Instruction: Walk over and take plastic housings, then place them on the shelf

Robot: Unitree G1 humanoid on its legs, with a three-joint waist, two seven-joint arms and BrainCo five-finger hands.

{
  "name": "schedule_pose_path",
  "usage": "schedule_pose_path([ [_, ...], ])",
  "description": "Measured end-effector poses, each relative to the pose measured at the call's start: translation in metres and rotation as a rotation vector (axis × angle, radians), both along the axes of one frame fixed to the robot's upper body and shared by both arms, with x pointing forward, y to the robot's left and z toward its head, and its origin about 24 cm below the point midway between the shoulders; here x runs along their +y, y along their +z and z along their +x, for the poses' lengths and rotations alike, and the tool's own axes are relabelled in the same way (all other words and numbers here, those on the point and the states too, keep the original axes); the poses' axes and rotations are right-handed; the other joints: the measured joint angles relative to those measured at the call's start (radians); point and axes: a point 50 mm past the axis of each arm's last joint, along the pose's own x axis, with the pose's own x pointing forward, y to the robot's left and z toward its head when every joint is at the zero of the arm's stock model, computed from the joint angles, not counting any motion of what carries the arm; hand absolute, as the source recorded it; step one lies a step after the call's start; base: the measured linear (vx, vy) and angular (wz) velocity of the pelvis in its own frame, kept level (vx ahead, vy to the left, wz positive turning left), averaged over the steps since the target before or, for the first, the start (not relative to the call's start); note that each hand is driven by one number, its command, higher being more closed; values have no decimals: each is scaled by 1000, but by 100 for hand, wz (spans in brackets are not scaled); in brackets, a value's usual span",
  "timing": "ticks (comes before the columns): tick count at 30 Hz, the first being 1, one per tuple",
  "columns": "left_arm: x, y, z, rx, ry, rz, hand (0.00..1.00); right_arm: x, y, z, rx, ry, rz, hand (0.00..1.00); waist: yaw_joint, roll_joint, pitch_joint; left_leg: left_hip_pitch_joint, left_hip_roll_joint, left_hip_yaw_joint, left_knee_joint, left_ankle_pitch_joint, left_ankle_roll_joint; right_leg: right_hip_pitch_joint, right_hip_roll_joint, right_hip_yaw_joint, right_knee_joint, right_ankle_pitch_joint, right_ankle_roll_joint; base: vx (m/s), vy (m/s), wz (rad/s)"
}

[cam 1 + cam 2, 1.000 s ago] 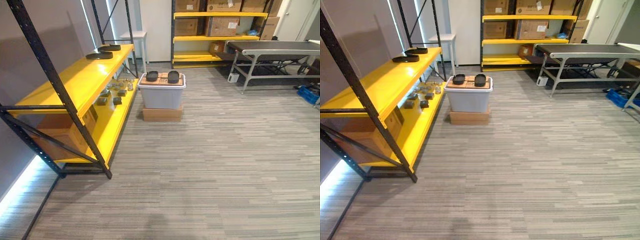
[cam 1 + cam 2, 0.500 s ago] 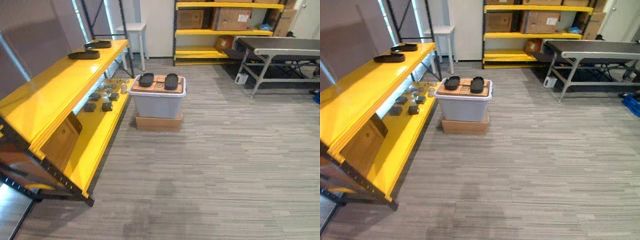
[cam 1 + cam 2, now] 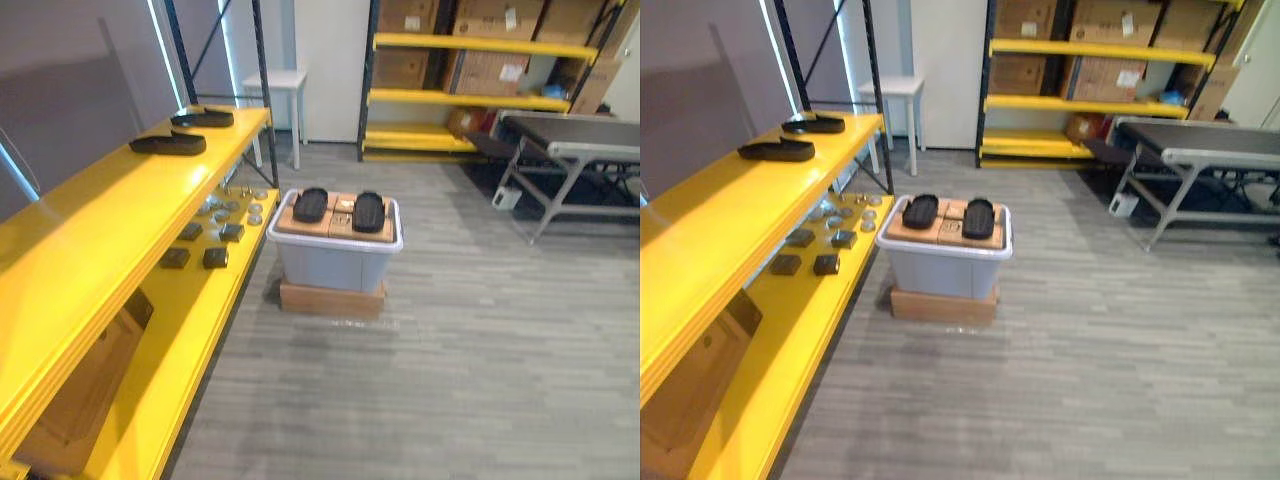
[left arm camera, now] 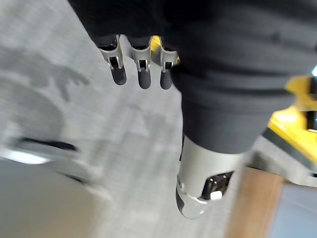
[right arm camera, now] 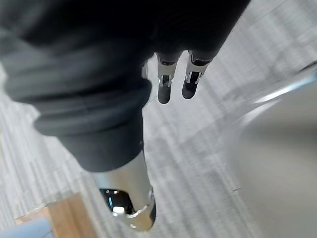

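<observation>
Facing a grey bin (image 3: 335,262) at the centre of the frame, stacked on a flat cardboard box (image 3: 332,298) and filled with small cardboard boxes (image 3: 340,212). On those boxes, side by side and apart: two black plastic housings (image 3: 310,204), untouched. Carrying nothing in the left hand (image 4: 143,74), fingers straight and loose above the floor (image 4: 74,124); likewise the right hand (image 5: 165,88), fingers hanging relaxed and empty. Judged to be the walk-over step, pick-up not yet begun. Next: close in on the bin, stop within reach, lower the hands to the housings and curl round them without sliding them off the boxes. After that, turn to the yellow shelf (image 3: 110,215) along the left of the frame, upper board bearing two similar dark pieces (image 3: 167,144) toward upper left, bare board nearer.
</observation>
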Motion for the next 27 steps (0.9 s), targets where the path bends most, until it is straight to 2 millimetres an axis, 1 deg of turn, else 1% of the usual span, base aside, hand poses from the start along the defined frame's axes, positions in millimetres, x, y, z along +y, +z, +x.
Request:
schedule_pose_path([
  [1, -3, 3, 13, -31, -7, -4, 0, -5, 0, -8, 8, -25, -12, 0, -13, 2, 1, 54, 16, -31, -43, -18, -13, -61, 13, -26, -146, 5, 0, 753, -159, 79],
  [2, -4, 5, 18, -44, -9, -6, 0, -6, 0, -10, 12, -29, -14, 0, -18, 2, 0, 80, 26, -42, -61, -26, -20, -83, 23, -30, -243, 17, -8, 679, -191, 66],
  [3, -6, 7, 26, -67, -6, -12, 0, -6, -1, -18, 31, -39, -13, 0, -23, 1, -1, 127, 44, -49, -92, -45, -35, -115, 41, -34, -442, 67, -19, 721, -253, 48],
  [4, -6, 7, 26, -72, 17, -19, 0, -5, -3, -28, 54, -61, -5, 0, -30, 2, -3, 181, 59, -58, -112, -48, -41, -134, 59, -26, -560, 183, -42, 750, -285, 49],
  [5, -7, 6, 24, -68, 30, -26, 0, -4, -4, -33, 67, -68, -3, 0, -42, 7, -10, 193, 71, -71, -98, -46, -43, -120, 67, -23, -557, 256, -54, 819, -336, 32],
  [6, -14, 2, 16, -52, 54, -50, 0, -7, -4, -42, 88, -88, -7, 0, -43, 44, -32, 197, 111, -73, -49, -26, -65, -112, 100, -30, -509, 269, -124, 858, -342, 15],
  [7, -17, 1, 14, -52, 72, -64, 0, -7, -4, -40, 78, -104, -5, 0, -41, 52, -33, 189, 125, -69, 4, 14, -128, -111, 104, -32, -453, 214, -141, 1015, -406, 5],
  [8, -23, 0, 13, -53, 94, -86, 0, -9, -3, -37, 64, -117, -5, 0, -46, 59, -29, 148, 124, -70, 161, 121, -166, -65, 105, -55, -422, 157, -156, 812, -324, 7],
  [9, -25, -1, 12, -55, 114, -97, 0, -9, -2, -37, 59, -117, -9, 0, -46, 62, -27, 116, 128, -71, 263, 183, -190, -18, 107, -64, -440, 138, -156, 892, -344, 24],
  [10, -28, -1, 10, -62, 136, -107, 0, -9, -1, -36, 45, -117, -12, 0, -44, 63, -25, 13, 147, -85, 536, 262, -300, 85, 128, -66, -510, 106, -160, 814, -276, 13],
  [11, -28, -1, 7, -62, 140, -108, 0, -8, 0, -28, 26, -113, -14, 0, -32, 76, -20, -91, 179, -73, 792, 245, -331, 182, 163, -62, -579, 97, -162, 779, -236, -1],
  [12, -25, -2, 2, -55, 145, -101, 0, -8, 1, -23, 14, -108, -14, 0, -29, 75, -19, -139, 194, -54, 880, 232, -339, 230, 176, -55, -616, 96, -163, 479, -106, -20],
  [13, -23, -3, -3, -41, 148, -95, 0, -7, 2, -18, 3, -102, -14, 0, -26, 72, -18, -180, 208, -29, 931, 217, -330, 278, 185, -48, -654, 95, -165, 458, -70, -34],
  [14, -20, -5, -14, -15, 157, -91, 0, -6, 3, -10, -14, -91, -14, 0, -8, 65, -18, -262, 227, 30, 944, 179, -279, 348, 190, -20, -719, 95, -165, 536, -47, -55],
  [15, -21, -7, -21, -11, 187, -106, 0, -7, 5, 0, -36, -83, -19, 0, 12, 69, -19, -346, 227, 66, 887, 120, -247, 391, 187, 11, -768, 92, -162, 535, -10, -66],
  [16, -19, -6, -21, -18, 197, -102, 0, -9, 7, 7, -53, -82, -24, 0, 25, 68, -14, -384, 221, 77, 824, 92, -238, 415, 178, 32, -783, 87, -154, 514, 81, -81],
  [17, -13, -6, -24, -7, 192, -86, 0, -10, 8, 16, -66, -93, -24, 0, 41, 63, -7, -417, 177, 73, 603, 66, -237, 439, 145, 60, -789, 75, -137, 422, 114, -88],
  [18, -10, -7, -31, 16, 179, -75, 0, -12, 10, 24, -80, -93, -30, 0, 47, 57, -8, -409, 144, 66, 367, 72, -239, 453, 118, 88, -791, 55, -117, 496, 178, -115],
  [19, -10, -10, -46, 60, 172, -68, 0, -15, 12, 31, -91, -83, -43, 0, 48, 64, -14, -390, 128, 59, 188, 200, -221, 480, 98, 118, -809, 28, -92, 513, 204, -87],
  [20, -11, -13, -52, 89, 164, -71, 0, -13, 12, 31, -83, -76, -42, 0, 45, 51, -22, -379, 110, 71, 196, 173, -207, 495, 78, 135, -817, 26, -85, 647, 255, -42],
  [21, -10, -14, -53, 106, 140, -65, 0, -14, 12, 31, -77, -49, -55, 0, 29, 46, -30, -376, 88, 69, 205, 132, -192, 488, 59, 138, -787, 40, -74, 651, 268, 7],
  [22, -9, -13, -52, 106, 123, -60, 0, -15, 12, 30, -69, -48, -64, 0, 27, 49, -31, -364, 87, 70, 212, 111, -175, 436, 54, 147, -662, 31, -59, 528, 228, 9],
  [23, -9, -13, -51, 107, 115, -57, 0, -13, 12, 30, -66, -46, -64, 0, 30, 53, -30, -343, 90, 78, 204, 110, -172, 401, 53, 159, -567, 24, -47, 493, 215, -24],
  [24, -7, -13, -50, 108, 98, -49, 0, -10, 12, 34, -68, -20, -70, 0, 37, 48, -15, -276, 93, 82, 162, 96, -161, 294, 44, 169, -310, 38, 36, 477, 172, -31],
  [25, -3, -12, -45, 111, 62, -32, 0, -7, 13, 40, -77, -3, -72, 0, 32, 35, 5, -190, 93, 87, 105, 96, -161, 218, 32, 154, -146, -4, 45, 463, 139, -22],
  [26, -3, -11, -44, 113, 39, -27, 0, -8, 14, 39, -76, 2, -79, 0, 29, 36, 4, -155, 93, 89, 77, 98, -162, 196, 24, 126, -131, -22, 32, 420, 77, 4],
  [27, -2, -10, -39, 99, 17, -19, 0, -9, 17, 42, -88, 31, -109, 0, 26, 41, 1, -92, 97, 95, 33, 103, -166, 160, 12, 82, -172, -35, 17, 479, -11, 14],
])
